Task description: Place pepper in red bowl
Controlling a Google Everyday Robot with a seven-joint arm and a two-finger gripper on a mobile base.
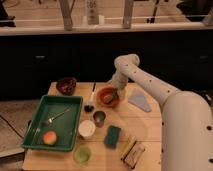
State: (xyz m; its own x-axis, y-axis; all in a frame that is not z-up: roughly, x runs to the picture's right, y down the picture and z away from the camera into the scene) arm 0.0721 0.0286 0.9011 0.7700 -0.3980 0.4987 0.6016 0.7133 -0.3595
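Mostly we see a crowded wooden table (144, 121) with little free room: its left half is taken by a green tray (36, 131), and the robot's own white arm covers the right edge. The clearest bare wood lies right of centre, between the red bowl (101, 96) and the near edge.

Our gripper (115, 90) hangs low over the red bowl's hollow, reaching in from the right. We cannot tell whether the claw is open, closed or gripping anything. The pepper (111, 94) shows as a dull dark-green lump inside the bowl's rim, right at the gripper; whether it rests on the bowl's floor or hangs in the claw, we cannot tell.

Around the bowl, a small dark pot (89, 107) with a stick leaning out stands just to its left, and a grey cloth (140, 100) lies to its right. A metal cup (99, 118) sits near the bowl's front, with a white cup (87, 128) beside it. Farther forward are a green sponge (112, 136), a pale green cup (82, 154) and a snack packet (133, 150). A dark brown bowl (66, 85) stands at the far left corner. The tray holds a fork (56, 117) and an orange-pink fruit (49, 138).

A white sign (91, 7) behind the counter carries marks we cannot read.
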